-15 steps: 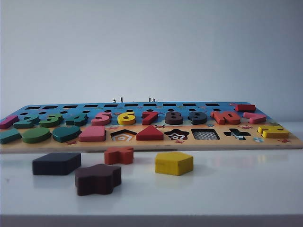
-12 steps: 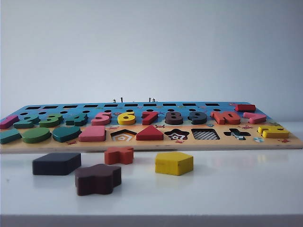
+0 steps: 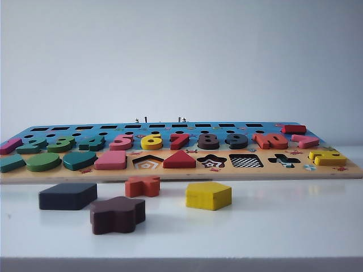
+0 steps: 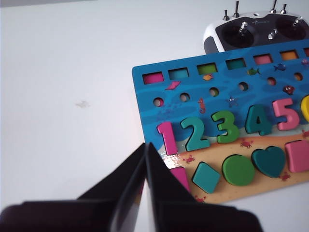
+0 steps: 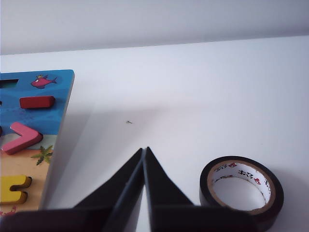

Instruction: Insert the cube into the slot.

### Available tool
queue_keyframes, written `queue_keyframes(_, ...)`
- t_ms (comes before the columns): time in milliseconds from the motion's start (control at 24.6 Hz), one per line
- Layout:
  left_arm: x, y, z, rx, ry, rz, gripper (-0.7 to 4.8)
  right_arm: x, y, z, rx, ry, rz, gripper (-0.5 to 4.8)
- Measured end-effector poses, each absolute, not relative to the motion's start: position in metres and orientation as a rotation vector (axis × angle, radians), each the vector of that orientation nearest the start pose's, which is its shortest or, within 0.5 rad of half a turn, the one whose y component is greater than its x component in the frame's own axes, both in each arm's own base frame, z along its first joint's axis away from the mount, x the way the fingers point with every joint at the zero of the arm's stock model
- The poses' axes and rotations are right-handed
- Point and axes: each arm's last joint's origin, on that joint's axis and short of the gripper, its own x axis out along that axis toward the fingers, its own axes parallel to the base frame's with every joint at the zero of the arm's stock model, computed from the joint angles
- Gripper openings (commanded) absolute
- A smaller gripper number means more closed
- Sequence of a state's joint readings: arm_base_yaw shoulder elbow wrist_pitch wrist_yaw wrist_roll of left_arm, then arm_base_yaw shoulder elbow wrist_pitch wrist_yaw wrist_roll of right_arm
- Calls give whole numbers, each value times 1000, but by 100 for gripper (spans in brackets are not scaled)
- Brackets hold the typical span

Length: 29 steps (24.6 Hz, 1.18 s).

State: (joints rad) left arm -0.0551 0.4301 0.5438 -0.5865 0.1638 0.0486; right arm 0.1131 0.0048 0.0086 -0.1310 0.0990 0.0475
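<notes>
We find the cube [image 3: 67,196] on the tabletop [image 3: 283,226] before the puzzle board [image 3: 181,173], well apart from the slot [image 3: 246,161]. The left gripper [image 4: 145,147] hovers over the board's corner and the right gripper [image 5: 144,151] beside the board; both have jaws pressed together, holding nothing.

A white table [image 3: 295,226] carries the wooden puzzle board [image 3: 181,173], which lies flat across it. On the bare tabletop just in front of the board lie four loose blocks: the cube [image 3: 67,196], a dark brown flower-shaped block [image 3: 117,214], an orange cross-shaped block [image 3: 142,186] and a yellow pentagon [image 3: 208,195]. Behind the board sits a remote controller [image 4: 256,31]; beside the board's end lies a roll of black tape [image 5: 241,190].
</notes>
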Motion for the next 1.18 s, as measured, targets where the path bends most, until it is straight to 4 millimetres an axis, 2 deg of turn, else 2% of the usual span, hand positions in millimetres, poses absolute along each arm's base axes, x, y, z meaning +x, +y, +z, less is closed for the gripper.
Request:
queue_keyframes(407, 101, -13, 280, 7, 632, -313, 17, 96, 8, 153, 95, 127, 7, -4)
queue_keyframes(733, 90, -15, 290, 14, 864, -453, 17, 96, 8, 154, 96, 123, 7, -4)
queue_keyframes(977, 89, -17, 291, 11, 905, -553, 17, 96, 9, 154, 113, 125, 22, -4)
queue_keyframes(1181, 93, -21, 291, -25, 908, -660, 17, 92, 14, 169, 137, 116, 90, -3)
